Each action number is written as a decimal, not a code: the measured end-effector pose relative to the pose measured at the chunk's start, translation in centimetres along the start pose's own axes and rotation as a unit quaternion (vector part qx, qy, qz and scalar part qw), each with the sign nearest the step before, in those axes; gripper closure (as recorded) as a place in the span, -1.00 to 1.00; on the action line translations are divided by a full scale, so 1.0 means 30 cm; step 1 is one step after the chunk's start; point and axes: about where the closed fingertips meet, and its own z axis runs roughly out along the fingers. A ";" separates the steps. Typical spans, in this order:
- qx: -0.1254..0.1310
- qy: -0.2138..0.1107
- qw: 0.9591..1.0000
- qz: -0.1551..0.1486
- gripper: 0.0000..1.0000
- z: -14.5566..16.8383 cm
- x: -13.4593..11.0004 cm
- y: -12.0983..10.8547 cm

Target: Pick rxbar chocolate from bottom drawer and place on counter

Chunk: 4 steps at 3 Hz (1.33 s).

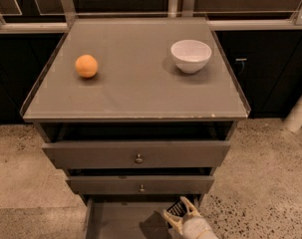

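Where the camera view cuts off at its lower edge, the robot's pale two-fingered hand (177, 207) reaches up into the frame over the right half of the bottom drawer (118, 222), the lowest and narrowest of three grey-brown drawers, which stands pulled out with its flat grey floor showing. The hand's fingers (189, 206) are closed from either side on the small flat black wrapped bar with white lettering (174, 209). The bar sits tilted between them, near the drawer's back right corner and just under the front of the drawer above. A dark shadow lies on the drawer floor just left of the hand.

Above it, the middle grey-brown drawer (105, 184) and the wider top grey-brown drawer (90, 155) each carry a small round metal knob at the centre of the front, and each stands out a little from the cabinet frame.

On top lies the broad flat grey glossy table (135, 91) with its thin raised rim. A round orange ball (86, 65) rests on its left side, and a white rounded ceramic bowl (191, 55) stands upright on its right side, towards the back, well apart from the ball. The bar is not on the table.

Around the cabinet spreads a speckled beige stone floor (262, 183), with dark cupboard fronts (270, 68) behind and a white post (300, 111) at the right edge.
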 end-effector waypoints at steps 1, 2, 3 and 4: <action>-0.044 -0.018 0.999 -0.014 1.00 -0.041 -0.239 -0.042; -0.047 -0.031 0.997 -0.056 1.00 -0.127 -0.466 -0.144; -0.025 -0.056 0.993 -0.103 1.00 -0.277 -0.677 -0.234; -0.025 -0.056 0.993 -0.103 1.00 -0.277 -0.677 -0.234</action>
